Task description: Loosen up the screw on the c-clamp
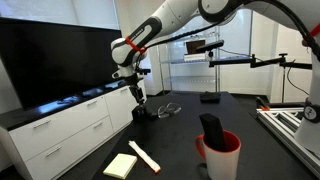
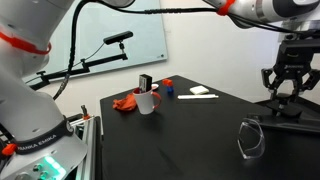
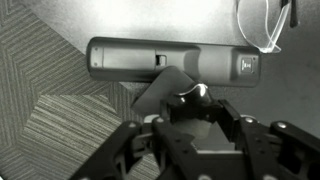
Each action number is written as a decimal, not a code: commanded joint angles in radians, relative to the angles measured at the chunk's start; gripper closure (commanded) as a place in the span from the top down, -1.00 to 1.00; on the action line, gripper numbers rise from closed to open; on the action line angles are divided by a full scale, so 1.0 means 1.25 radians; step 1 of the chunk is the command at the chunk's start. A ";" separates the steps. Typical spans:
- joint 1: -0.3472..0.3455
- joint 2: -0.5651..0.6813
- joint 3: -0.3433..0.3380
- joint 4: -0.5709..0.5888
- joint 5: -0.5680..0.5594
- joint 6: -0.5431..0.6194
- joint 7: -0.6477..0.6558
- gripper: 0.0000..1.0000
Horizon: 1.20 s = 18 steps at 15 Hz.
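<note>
- Wrist view shows the step, as I judge it: the hand [image 3: 197, 116] is down at the clamp [image 3: 185, 95], placed to turn the screw, and the loosening is not yet seen done.
- The next move is to open the fingers and let go of the clamp. In any turn of the screw, the clamp body must not turn along, and it seems to sit free on the bench [image 1: 185, 135], so it may spin whole.
- In the same view, from left to right, there is the carpet [image 3: 55, 120], the dark clamp between the fingers near the middle, and clear glasses [image 3: 262, 25] at the top right.
- The fingers are drawn partly together around the top of the clamp. I cannot tell if they press on the screw.
- In an exterior view, the hand [image 1: 137, 97] points down at the left part of the bench. The clamp [image 1: 141, 113] is directly below it, the glasses are just to its right, and the mug [image 1: 222, 155] is well apart.
- In an exterior view, the glasses [image 2: 250, 138] come first, then the hand [image 2: 283, 92] above the clamp [image 2: 282, 108] at the right edge.
</note>
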 commanded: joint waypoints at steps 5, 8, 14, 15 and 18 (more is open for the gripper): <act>0.004 0.012 -0.017 0.064 -0.047 -0.025 -0.106 -0.49; -0.018 -0.046 0.014 -0.009 0.013 0.025 -0.076 0.65; -0.009 -0.200 0.000 -0.094 0.110 0.017 0.158 1.00; -0.003 -0.224 -0.003 -0.116 0.115 0.023 0.202 1.00; 0.027 -0.288 -0.006 -0.225 0.130 0.081 0.341 1.00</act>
